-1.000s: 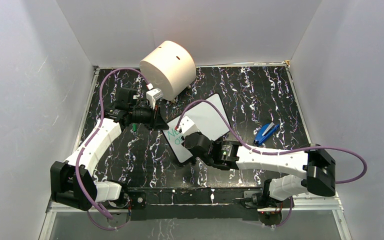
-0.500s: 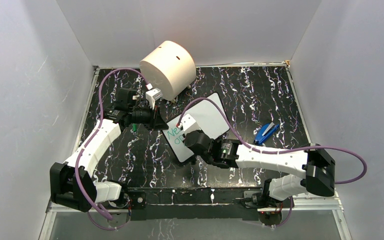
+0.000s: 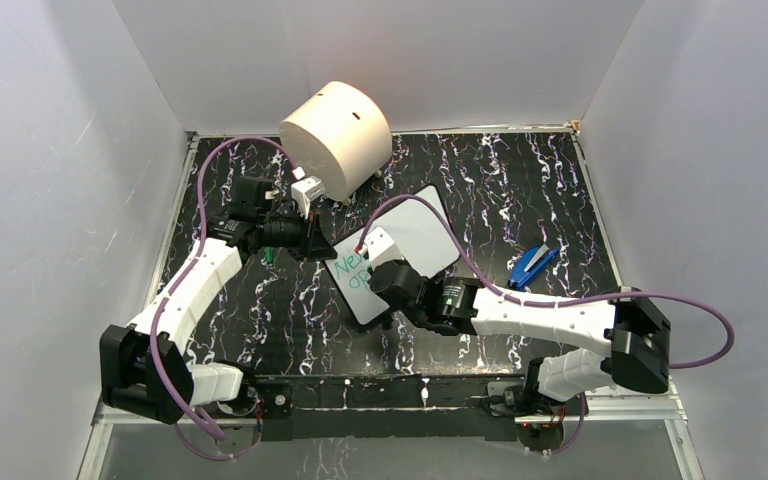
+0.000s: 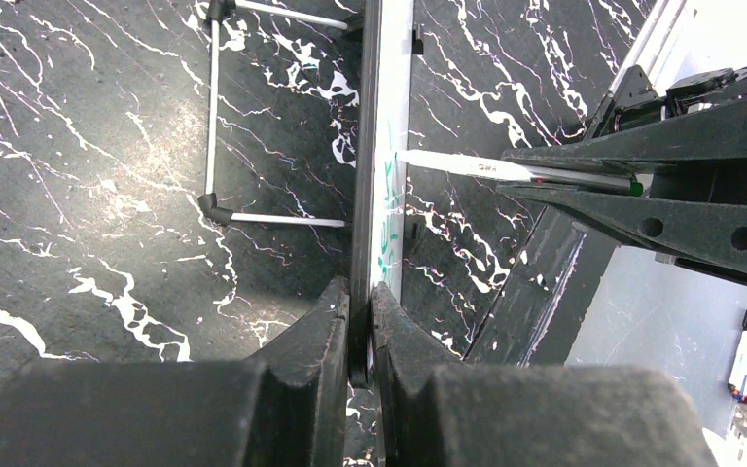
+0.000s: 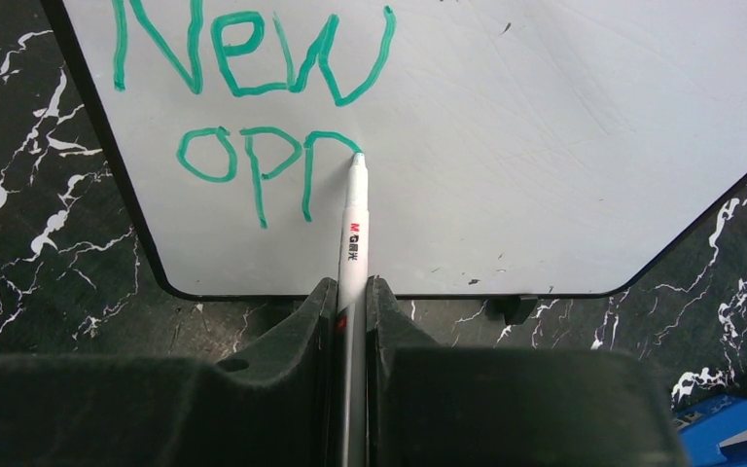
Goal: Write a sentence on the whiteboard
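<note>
The whiteboard point(image 3: 415, 235) stands tilted on the dark marble table. In the left wrist view it shows edge-on point(image 4: 385, 117). My left gripper point(image 4: 362, 311) is shut on its near edge, at the board's left side in the top view point(image 3: 318, 243). My right gripper point(image 5: 352, 292) is shut on a white marker point(image 5: 354, 233), whose green tip touches the board at the end of the second line. The sentence point(image 5: 253, 88) reads "New" with "op" and one more partly formed letter below it. The right gripper point(image 3: 378, 268) covers the board's lower part in the top view.
A big cream cylinder point(image 3: 337, 138) lies behind the board at the back. A blue stapler-like object point(image 3: 532, 265) rests right of the board. The board's wire stand point(image 4: 212, 117) sits behind it. White walls enclose the table on three sides.
My right gripper has shifted the marker slightly across the board, and the second line of green lettering has grown. The left arm and the board have stayed still.
</note>
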Robot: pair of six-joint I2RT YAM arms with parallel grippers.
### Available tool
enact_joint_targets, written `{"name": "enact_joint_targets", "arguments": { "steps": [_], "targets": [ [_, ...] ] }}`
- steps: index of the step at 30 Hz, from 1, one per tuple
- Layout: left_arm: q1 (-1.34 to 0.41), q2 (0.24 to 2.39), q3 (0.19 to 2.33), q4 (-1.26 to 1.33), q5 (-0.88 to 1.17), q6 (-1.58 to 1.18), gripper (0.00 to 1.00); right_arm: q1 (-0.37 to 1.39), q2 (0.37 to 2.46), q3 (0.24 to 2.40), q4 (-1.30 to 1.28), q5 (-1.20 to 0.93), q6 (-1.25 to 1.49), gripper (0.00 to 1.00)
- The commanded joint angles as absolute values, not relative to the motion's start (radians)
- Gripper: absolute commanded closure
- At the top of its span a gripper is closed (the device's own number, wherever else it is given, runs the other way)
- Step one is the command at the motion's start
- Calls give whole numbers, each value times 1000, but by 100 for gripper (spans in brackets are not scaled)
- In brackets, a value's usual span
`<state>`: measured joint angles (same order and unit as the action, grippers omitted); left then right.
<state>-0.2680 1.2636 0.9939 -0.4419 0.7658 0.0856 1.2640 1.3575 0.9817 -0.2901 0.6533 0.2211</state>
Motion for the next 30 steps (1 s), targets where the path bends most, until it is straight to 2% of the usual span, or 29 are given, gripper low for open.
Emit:
{"name": "enact_joint_targets", "arguments": {
  "steps": [1,17,30],
  "targets": [
    [-267,1261,990,-471,712,124,100,1257,1368,994,-278,617,238,100],
    [-267,1271,997,-474,718,124,100,1259,1372,1003,-294,534,249,100],
    [-267,1265,1000,-476,707,127,100,1253,1258,968,-313,633,231,100]
  ]
}}
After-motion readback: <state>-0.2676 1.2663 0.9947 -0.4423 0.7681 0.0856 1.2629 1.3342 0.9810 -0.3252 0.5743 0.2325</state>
